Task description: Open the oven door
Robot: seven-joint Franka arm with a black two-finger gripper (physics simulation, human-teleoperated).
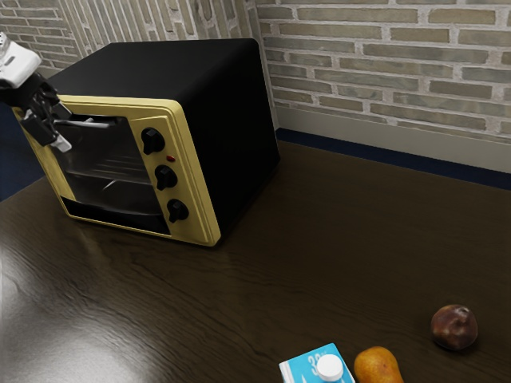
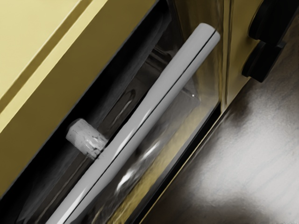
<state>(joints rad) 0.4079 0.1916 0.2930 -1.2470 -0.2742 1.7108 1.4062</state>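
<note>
My gripper [image 1: 54, 131] is at the upper part of the oven door [image 1: 112, 175], close by the handle [image 2: 142, 116], on the side of the door away from the knobs [image 1: 153, 140]. I cannot tell whether I am clenched on the handle or released around it. In my wrist view the handle is a smooth grey bar running slantwise across the glass. A short pale piece [image 2: 86, 137] shows right beside it, against a dark band under the oven's yellow frame [image 2: 60, 70]; what that piece is, I cannot make out.

The door is upright or nearly so, certainly not lowered flat; whether it is slightly ajar I cannot tell. Behind its glass I see a wire rack [image 1: 112, 168]. The oven [image 1: 231, 128] has a black body, and three black knobs are stacked beside the door, with a small red light [image 1: 171, 159] near the upper two.

The oven stands on the dark wooden desk [image 1: 319, 231], near a brick wall [image 1: 399, 52]. Well apart from it, a blue and white carton [image 1: 303, 369] with a white cap [image 1: 330, 367] lies just beside an orange fruit [image 1: 378, 367]; a dark reddish-brown fruit [image 1: 454, 327] is near them.
</note>
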